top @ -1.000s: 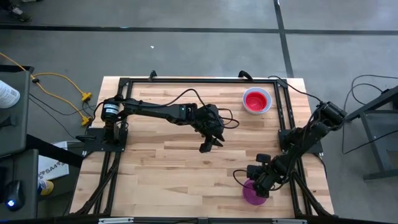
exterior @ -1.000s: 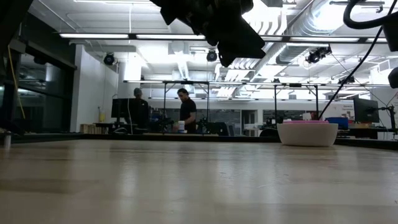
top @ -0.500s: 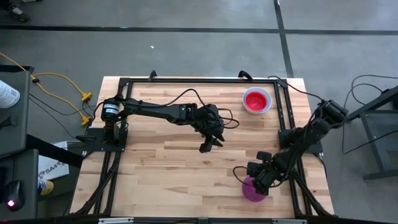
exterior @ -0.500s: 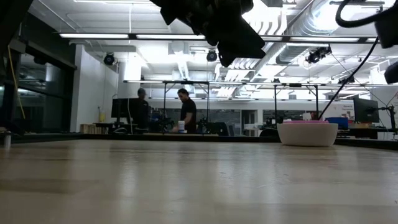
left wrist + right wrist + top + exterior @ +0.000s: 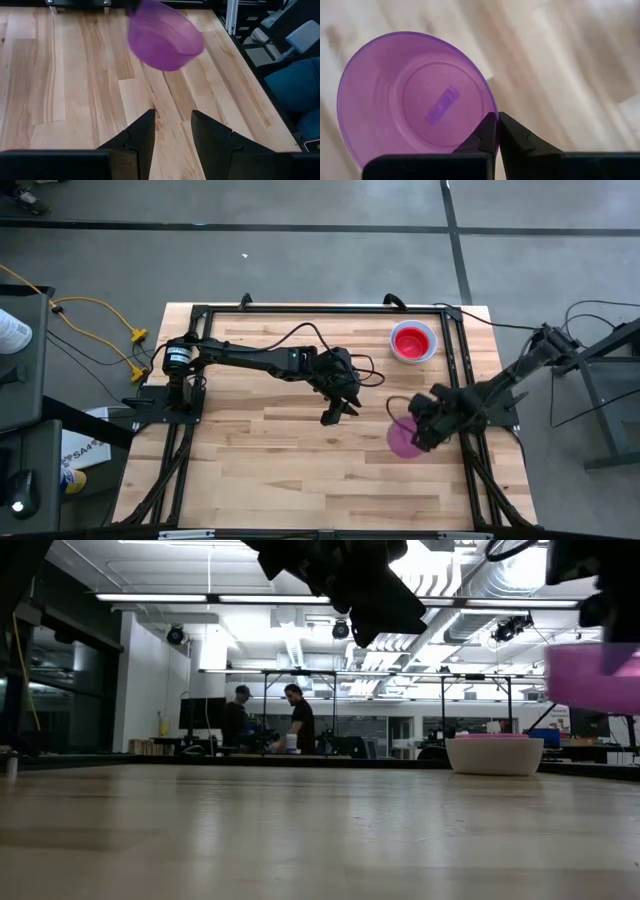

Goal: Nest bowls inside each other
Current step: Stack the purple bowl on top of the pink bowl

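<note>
Your right gripper [image 5: 496, 131] has its two dark fingers pinched together on the rim of the round, translucent purple-magenta plastic bowl [image 5: 415, 102], and it carries that bowl in the air above the right part of the light wooden slatted table [image 5: 250, 450]; from above, the bowl [image 5: 404, 439] shows just left of the gripper, over bare planks and below the stack at the table's far right. Looking into the bowl from your right wrist camera, you see a thin smooth wall, a flat circular base with a faint ring around it and a small raised oblong mark in the middle, and the wood grain shows dimly through the plastic. From table height the bowl [image 5: 596, 678] hangs clear of the surface at the right edge of the picture, mouth upward. Your left wrist camera sees it from outside as a rounded purple shell [image 5: 164, 36] floating above the planks. On the table near the far right corner sits a pinkish-red round plastic bowl [image 5: 412, 341] nested inside a white bowl [image 5: 494, 756], of which only the rim shows from above; whether more bowls lie within that stack you cannot tell. Your left gripper [image 5: 172, 131] hovers over the middle of the table, its fingers standing apart with nothing between them
</note>
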You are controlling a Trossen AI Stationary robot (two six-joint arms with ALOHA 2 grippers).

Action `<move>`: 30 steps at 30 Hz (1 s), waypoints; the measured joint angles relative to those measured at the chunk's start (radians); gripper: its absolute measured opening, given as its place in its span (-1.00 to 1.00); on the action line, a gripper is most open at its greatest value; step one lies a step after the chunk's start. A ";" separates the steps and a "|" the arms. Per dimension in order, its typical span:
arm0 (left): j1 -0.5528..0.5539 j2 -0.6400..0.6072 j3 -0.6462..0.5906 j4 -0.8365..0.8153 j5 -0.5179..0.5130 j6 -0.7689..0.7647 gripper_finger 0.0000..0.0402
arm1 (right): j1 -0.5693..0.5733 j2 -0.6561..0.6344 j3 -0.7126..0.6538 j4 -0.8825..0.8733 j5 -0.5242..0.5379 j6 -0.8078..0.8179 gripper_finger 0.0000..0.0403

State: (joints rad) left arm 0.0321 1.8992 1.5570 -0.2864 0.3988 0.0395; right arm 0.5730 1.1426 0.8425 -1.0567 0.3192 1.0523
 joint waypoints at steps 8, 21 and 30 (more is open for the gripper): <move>0.000 0.000 0.000 0.000 0.000 0.000 -0.37 | -0.195 -0.110 0.000 -0.084 0.053 -0.051 -0.98; 0.000 0.000 0.000 0.000 0.000 0.000 -0.37 | -0.606 -0.193 0.000 -0.010 0.035 -0.265 -0.98; 0.000 0.000 0.000 0.000 0.000 0.000 -0.37 | -0.951 -0.238 -0.001 0.012 -0.099 -0.367 -0.98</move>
State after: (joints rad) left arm 0.0322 1.8996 1.5570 -0.2867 0.3988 0.0399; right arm -0.3776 0.9050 0.8415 -1.0447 0.2199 0.6850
